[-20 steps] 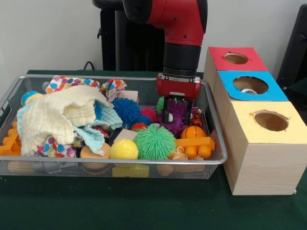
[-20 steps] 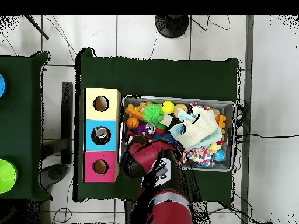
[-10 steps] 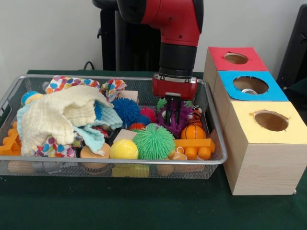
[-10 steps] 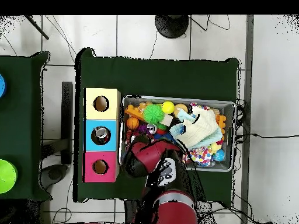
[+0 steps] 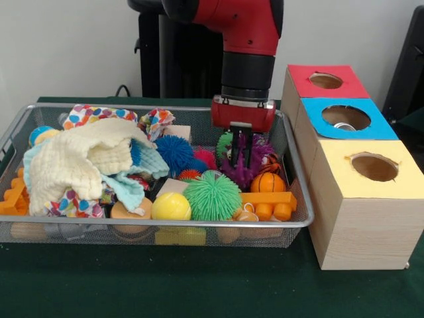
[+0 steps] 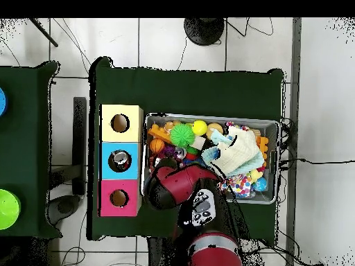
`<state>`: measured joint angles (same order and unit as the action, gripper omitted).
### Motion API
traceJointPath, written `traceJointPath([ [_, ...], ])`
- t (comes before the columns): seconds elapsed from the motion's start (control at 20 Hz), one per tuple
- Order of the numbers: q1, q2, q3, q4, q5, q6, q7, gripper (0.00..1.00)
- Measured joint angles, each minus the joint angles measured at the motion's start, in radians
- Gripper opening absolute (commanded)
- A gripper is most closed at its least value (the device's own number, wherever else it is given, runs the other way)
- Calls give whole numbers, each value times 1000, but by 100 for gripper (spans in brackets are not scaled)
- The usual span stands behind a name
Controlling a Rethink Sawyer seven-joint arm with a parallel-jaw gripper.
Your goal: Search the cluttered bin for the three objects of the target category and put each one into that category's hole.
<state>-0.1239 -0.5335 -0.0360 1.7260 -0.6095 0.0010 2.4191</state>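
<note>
Hand (image 5: 242, 154) pinched the purple spiky rubber toy (image 5: 248, 159) and still had it low inside the silver wire bin (image 5: 299, 173), so it could go to a hole next.

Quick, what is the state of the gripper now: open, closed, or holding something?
Gripper: jaws closed on the purple spiky toy, low in the wire basket.
</note>
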Motion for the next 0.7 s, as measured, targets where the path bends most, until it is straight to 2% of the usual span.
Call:
traceJointPath([
  [0.45, -145, -195, 129, 97, 93, 263, 0, 0],
  [0.6, -205, -262, 177, 134, 120, 333, 0, 0],
  [0.7, -233, -285, 203, 150, 129, 344, 0, 0],
])
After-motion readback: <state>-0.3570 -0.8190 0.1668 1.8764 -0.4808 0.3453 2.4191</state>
